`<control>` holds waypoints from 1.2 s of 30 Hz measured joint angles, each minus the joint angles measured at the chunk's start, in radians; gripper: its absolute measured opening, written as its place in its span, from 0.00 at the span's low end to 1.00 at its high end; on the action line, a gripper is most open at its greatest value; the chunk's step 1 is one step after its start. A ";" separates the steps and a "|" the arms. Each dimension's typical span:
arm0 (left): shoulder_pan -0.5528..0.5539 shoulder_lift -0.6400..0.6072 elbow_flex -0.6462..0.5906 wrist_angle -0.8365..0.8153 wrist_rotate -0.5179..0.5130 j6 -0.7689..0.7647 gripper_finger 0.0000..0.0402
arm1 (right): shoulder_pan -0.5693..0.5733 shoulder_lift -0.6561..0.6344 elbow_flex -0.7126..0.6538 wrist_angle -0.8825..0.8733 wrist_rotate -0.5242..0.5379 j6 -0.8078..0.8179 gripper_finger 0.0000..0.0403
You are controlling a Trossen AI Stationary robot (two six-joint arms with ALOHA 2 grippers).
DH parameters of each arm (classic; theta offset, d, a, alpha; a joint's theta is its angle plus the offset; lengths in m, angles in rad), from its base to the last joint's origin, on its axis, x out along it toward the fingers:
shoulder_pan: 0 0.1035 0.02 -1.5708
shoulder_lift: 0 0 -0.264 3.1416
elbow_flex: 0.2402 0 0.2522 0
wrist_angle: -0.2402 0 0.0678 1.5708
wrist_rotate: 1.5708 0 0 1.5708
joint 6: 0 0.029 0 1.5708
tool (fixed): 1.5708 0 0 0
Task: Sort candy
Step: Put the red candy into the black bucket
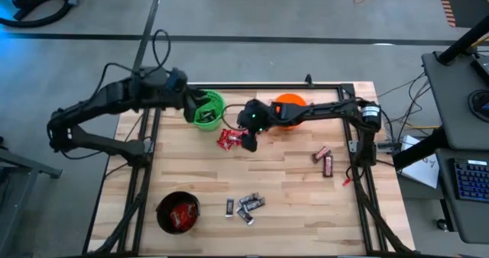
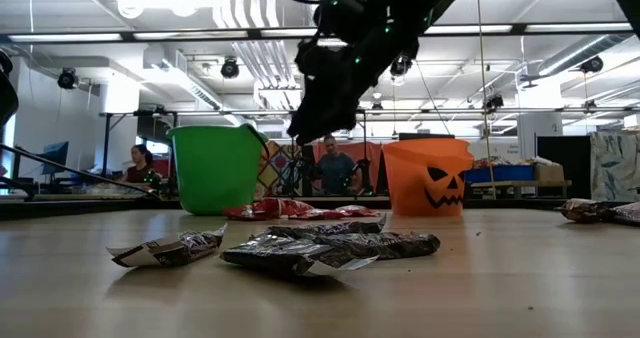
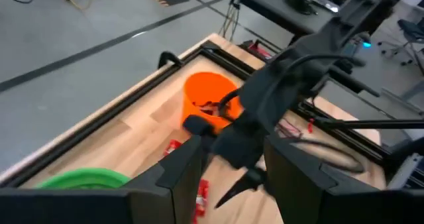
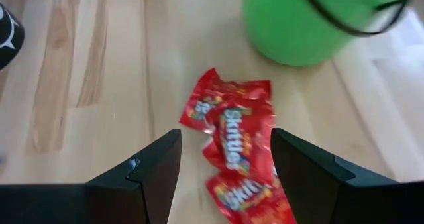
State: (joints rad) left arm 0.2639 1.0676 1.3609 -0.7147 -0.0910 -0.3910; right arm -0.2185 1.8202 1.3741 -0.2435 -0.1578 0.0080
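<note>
Several bright red squarish packets lie in a small heap on the table in front of the green bucket. My right gripper is open and hangs above this heap, one finger on either side, touching nothing; the low view shows it well off the table. My left gripper is open and empty, held over the green bucket's rim. Small black-silver bars lie near the table's front edge. Dark brown-red bars lie on the right.
The orange bucket stands at the far edge under the right arm. A black bucket holding red sweets stands at the near left. People show in the room behind the table. Bare wood lies between the heaps.
</note>
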 joint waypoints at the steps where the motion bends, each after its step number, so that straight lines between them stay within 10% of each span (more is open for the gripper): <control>1: -0.030 0.000 0.000 -0.001 -0.023 -0.013 0.37 | 0.005 0.015 0.001 0.013 0.000 0.000 0.56; 18: -0.294 0.054 -0.001 0.035 -0.265 -0.110 0.37 | 0.018 0.222 0.001 0.122 0.055 0.006 0.52; 31: -0.294 0.085 -0.001 0.033 -0.266 -0.123 0.37 | 0.018 0.238 0.003 0.117 0.053 0.007 0.06; 36: -0.296 0.084 -0.001 0.009 -0.211 -0.061 0.37 | 0.018 0.136 -0.001 0.022 0.042 -0.011 0.04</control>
State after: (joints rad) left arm -0.0322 1.1515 1.3598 -0.7059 -0.3022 -0.4516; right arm -0.2005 1.9561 1.3731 -0.2211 -0.1159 -0.0031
